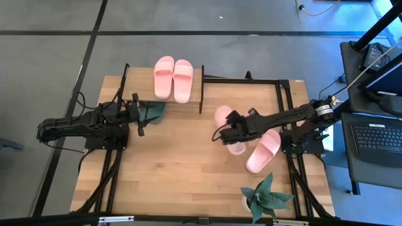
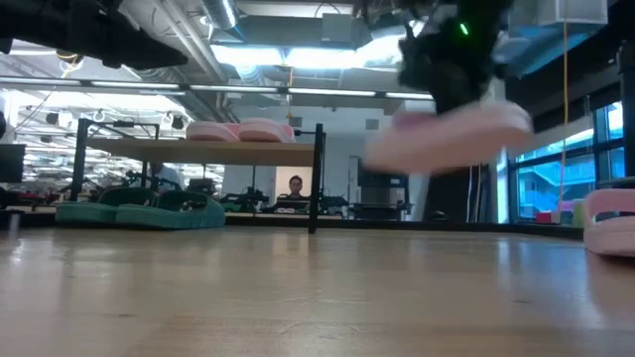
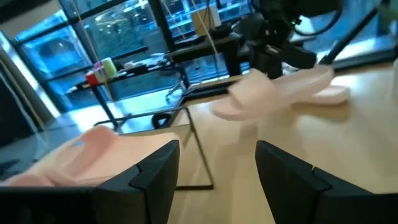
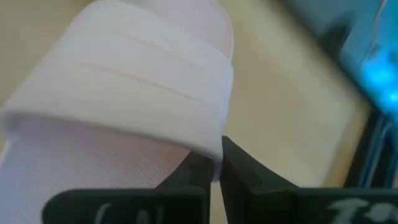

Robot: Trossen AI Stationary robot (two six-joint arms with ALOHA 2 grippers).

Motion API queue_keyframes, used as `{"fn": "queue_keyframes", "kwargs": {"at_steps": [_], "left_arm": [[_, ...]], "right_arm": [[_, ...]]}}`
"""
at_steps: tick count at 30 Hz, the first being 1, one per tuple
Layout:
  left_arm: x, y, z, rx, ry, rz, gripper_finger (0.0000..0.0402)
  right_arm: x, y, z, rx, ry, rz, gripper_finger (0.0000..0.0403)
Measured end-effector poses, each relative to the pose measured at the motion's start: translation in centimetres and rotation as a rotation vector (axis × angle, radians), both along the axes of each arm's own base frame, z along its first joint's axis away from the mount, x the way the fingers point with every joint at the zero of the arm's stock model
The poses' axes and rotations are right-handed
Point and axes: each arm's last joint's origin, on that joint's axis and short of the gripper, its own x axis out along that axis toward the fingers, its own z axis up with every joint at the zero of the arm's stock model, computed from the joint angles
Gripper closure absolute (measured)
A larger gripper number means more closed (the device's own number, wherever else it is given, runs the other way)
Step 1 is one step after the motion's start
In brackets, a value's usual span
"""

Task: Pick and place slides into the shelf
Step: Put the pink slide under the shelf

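With the right gripper (image 1: 227, 135) clamped on a pink slide (image 2: 451, 136) held above the table, keep it level toward the shelf (image 1: 198, 94); the left gripper (image 3: 214, 171) waits open beside it.

pair (image 1: 173, 78) on shelf (image 1: 195, 100), another – under

One pink slide (image 1: 230, 127) hangs clear of the table, pinched at its strap by the right gripper (image 1: 227, 134) — its mate (image 1: 263, 151) lies just beside, a pink pair (image 1: 173, 78) tops the shelf (image 1: 196, 95).
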Motion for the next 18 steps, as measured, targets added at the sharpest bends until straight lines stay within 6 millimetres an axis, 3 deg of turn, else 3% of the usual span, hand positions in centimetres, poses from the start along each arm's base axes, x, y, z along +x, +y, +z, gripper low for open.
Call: {"fn": "queue_keyframes", "kwargs": {"at_steps": [4, 9, 13, 18], "left_arm": [[0.1, 0.0, 0.1, -0.095, -0.041, 0.006, 0.0198], [0.2, 0.1, -0.5, -0.093, 0.031, 0.044, 0.0198], [0.5, 0.3, -0.9, -0.098, 0.071, 0.076, 0.0198], [1.1, 0.3, -1.3, -0.065, 0.122, 0.051, 0.0198]], "right_arm": [[1.5, 0.2, 3.4, -0.126, -0.094, 0.079, 0.0386], [3.4, 0.5, 5.5, -0.142, -0.209, 0.207, 0.0386], [5.0, 0.9, 5.5, -0.108, -0.299, 0.299, 0.0386], [7.3, 1.2, 3.3, -0.121, -0.298, 0.345, 0.0386]]}}
